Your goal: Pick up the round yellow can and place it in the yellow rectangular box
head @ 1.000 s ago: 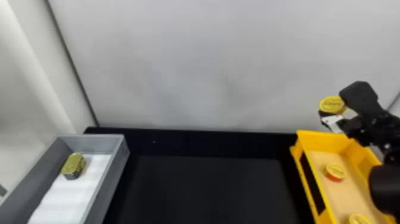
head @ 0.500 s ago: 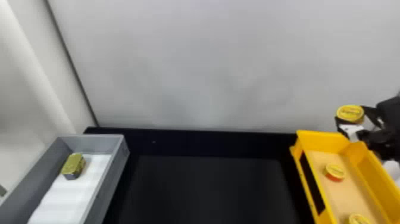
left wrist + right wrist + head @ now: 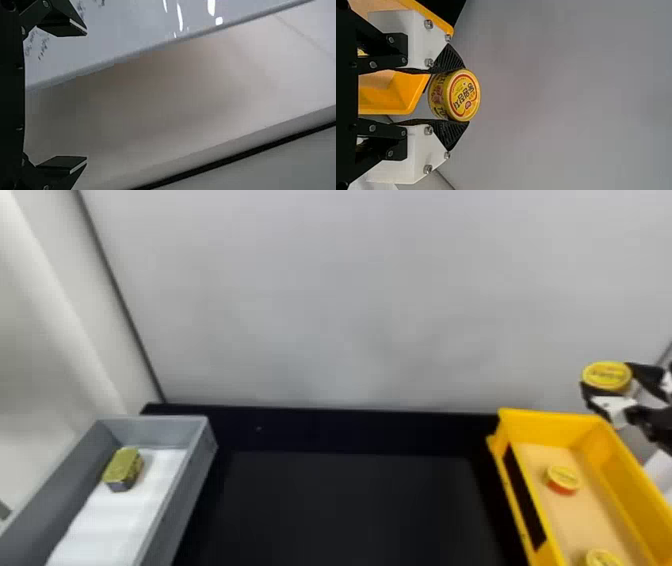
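- Evidently the carrying step: the right hand [image 3: 466, 94] pinches the round yellow can [image 3: 462, 99], raised near the far right corner of the yellow rectangular box [image 3: 545, 427].
- Next: bring it over the box, lower, release.
- Squat can, printed side, red-ringed yellow lid.
- Left hand [image 3: 86, 96] spread, empty.

Round yellow can [image 3: 455, 95] — lettering on lid [image 3: 465, 95]; side [image 3: 438, 96] too.
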You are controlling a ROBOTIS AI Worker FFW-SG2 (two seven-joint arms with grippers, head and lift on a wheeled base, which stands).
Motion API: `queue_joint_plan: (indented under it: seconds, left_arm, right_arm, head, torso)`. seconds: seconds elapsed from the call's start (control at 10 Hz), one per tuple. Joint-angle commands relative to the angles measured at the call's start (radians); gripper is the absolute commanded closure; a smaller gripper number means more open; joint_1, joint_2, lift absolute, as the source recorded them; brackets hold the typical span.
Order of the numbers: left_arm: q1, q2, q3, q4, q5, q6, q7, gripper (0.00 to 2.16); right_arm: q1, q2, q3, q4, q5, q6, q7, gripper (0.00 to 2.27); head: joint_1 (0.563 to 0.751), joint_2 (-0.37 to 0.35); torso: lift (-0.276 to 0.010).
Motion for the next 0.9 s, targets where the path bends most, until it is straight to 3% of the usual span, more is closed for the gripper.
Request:
queue_joint_plan:
  seconds: [0.0, 0.2, 0.5, 0.8]
  left_arm:
    - [0.003, -0.003, 0.149, -0.011, 0.017, -0.005, 0.014, 0.14]
    - [0.003, -0.003, 0.197, -0.010, 0.028, -0.004, 0.032, 0.14]
    - [0.005, -0.003, 0.258, 0.045, 0.077, -0.013, 0.066, 0.14]
    - [0.002, -0.003, 0.237, 0.047, 0.075, -0.016, 0.064, 0.14]
  right_arm:
    - [0.018, -0.005, -0.025, -0.015, 0.040, -0.013, 0.034, 0.73]
    - [0.043, 0.003, -0.076, 0.008, 0.037, -0.070, 0.059, 0.73]
    - [0.034, -0.003, -0.074, 0.108, 0.026, -0.141, 0.068, 0.73]
    - [0.044, -0.002, -0.068, 0.192, 0.025, -0.153, 0.053, 0.73]
  head:
    - [0.629, 0.012]
    - [0.629, 0.012]
    - [0.629, 0.012]
    - [0.629, 0.012]
  torso:
    - [-0.055]
    - [-0.055]
    - [-0.055]
    - [-0.055]
